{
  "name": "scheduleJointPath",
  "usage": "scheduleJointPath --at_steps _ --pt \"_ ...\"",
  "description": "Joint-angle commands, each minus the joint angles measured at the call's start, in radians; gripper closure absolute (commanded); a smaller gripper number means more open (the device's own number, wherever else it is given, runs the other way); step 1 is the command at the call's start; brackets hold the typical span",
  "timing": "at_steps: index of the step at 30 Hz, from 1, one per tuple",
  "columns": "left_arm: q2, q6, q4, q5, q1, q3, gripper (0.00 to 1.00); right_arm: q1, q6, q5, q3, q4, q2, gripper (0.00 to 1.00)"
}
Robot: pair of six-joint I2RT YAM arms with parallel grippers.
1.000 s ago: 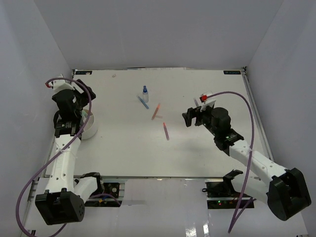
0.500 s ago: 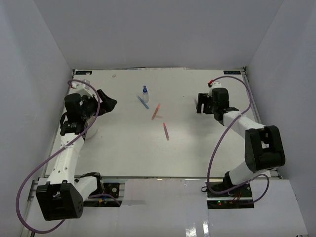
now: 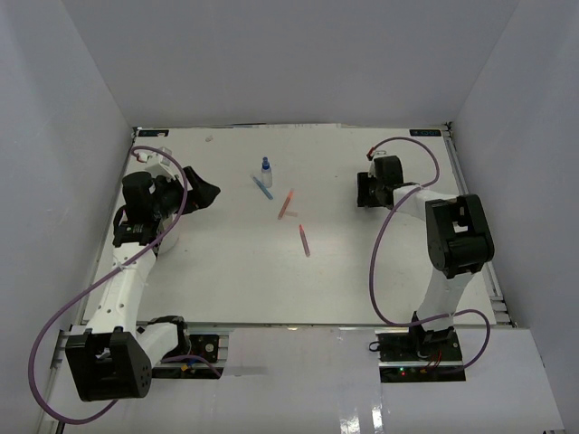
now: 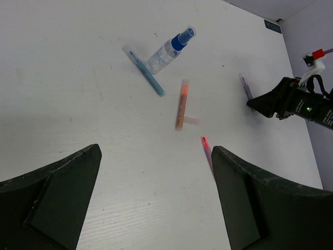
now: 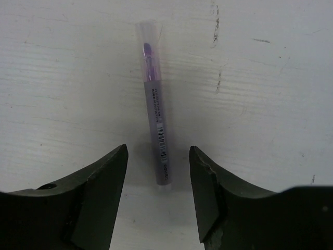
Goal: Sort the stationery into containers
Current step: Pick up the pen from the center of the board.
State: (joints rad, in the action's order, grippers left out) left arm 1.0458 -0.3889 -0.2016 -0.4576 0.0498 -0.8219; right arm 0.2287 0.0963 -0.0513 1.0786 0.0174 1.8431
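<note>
1. purple pen [image 5: 155,104] lies flat on the white surface [image 3: 226,280] at its far right side. the right pincer [image 5: 157,156] straddles the pen's lower end, jaws partly spread, with a gap on each side and no contact.
2. risk: only the tail of the pen sits between the jaws, so a pinch there may let the long free end swing or droop when lifted.
3. risk: the pen is round and slim. if one jaw meets it first, it could roll or skid sideways out of the gap.
4. risk: the white dish [image 3: 168,239] sits at the far left, mostly hidden under the left arm, so the carry crosses the whole surface and a loose hold could drop the pen.
5. the left pincer [image 4: 156,151] hangs near the dish, spread wide and holding nothing. it may crowd the drop there.
6. well apart in the middle lie a blue-capped bottle [image 4: 167,48], a blue pen [image 4: 147,74] just beside it, an orange pen [image 4: 181,104] and a red pen [image 4: 207,150]. none of them blocks this grasp.
</note>
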Motion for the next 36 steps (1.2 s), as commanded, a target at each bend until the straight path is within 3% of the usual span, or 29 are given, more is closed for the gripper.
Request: scheduleJointPath --at_steps 1,7,13,20,27,36 --pt "-0.001 0.013 0.018 -0.024 -0.005 0.003 0.02 0.000 -0.009 -0.019 0.050 -0.016 0.040 0.44" --pt "0.000 0.012 0.019 -0.029 -0.010 0.003 0.02 0.003 -0.012 -0.042 0.083 -0.105 0.067 0.65" --pt "0.011 -0.001 0.016 -0.042 -0.033 0.004 0.02 0.020 -0.015 -0.044 0.009 -0.048 -0.013 0.89" --pt "0.000 -0.096 0.005 -0.010 -0.200 -0.011 0.02 0.113 -0.024 -0.009 -0.144 0.044 -0.186 0.92" --pt "0.037 -0.238 0.040 0.091 -0.391 -0.040 0.02 0.358 0.011 0.103 -0.357 0.286 -0.487 0.92" --pt "0.069 -0.306 0.056 0.290 -0.590 -0.109 0.10 0.521 0.054 0.215 -0.462 0.562 -0.623 0.92"
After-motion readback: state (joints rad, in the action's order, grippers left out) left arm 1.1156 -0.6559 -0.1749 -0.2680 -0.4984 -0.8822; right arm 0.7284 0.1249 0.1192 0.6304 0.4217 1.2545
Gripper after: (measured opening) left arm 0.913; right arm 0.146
